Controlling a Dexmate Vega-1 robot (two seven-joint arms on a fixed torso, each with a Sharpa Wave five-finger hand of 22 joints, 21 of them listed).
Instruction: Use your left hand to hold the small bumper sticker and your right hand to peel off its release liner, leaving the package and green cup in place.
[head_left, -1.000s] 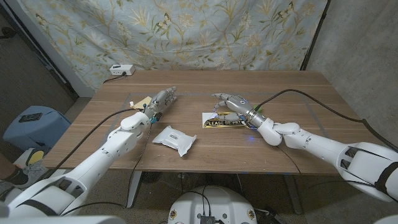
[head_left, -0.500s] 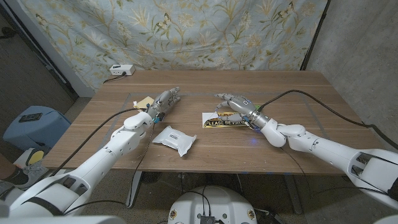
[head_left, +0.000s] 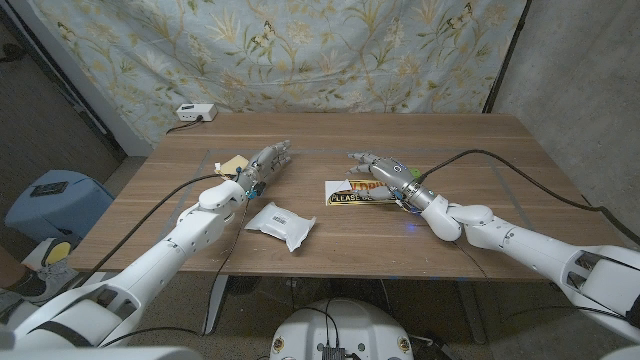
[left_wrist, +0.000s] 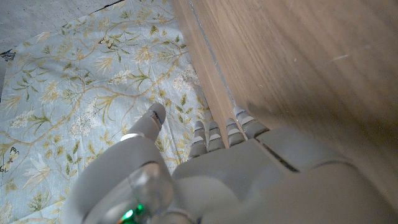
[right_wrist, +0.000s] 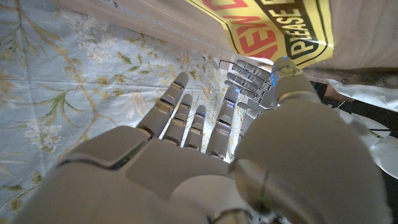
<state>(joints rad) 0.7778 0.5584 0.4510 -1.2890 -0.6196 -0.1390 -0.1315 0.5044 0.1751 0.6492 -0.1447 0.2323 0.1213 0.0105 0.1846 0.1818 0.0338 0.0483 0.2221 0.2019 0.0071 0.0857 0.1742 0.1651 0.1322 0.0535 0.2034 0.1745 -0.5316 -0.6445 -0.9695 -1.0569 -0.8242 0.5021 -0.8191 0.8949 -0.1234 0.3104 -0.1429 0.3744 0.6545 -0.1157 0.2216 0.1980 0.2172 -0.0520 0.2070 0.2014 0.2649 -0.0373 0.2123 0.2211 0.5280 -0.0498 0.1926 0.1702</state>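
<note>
Head view: yellow-black bumper sticker (head_left: 357, 193).

The yellow-and-black bumper sticker (head_left: 352, 194) lies mid-table, one end under the right hand (head_left: 385, 174); white package (head_left: 281, 223) sits nearer the front edge.

bench (head_left: 480, 150): matt brown wood, visible grain
bumper sticker (head_left: 352, 194): glossy yellow and black printed sheet
package (head_left: 281, 224): white plastic wrap, slightly crinkled, soft sheen
right robot hand (head_left: 381, 172): smooth grey plastic with metallic-looking segments
left robot hand (head_left: 262, 165): same smooth grey finish
backdrop (head_left: 300, 50): pale floral cloth, matt, upper frame
</note>
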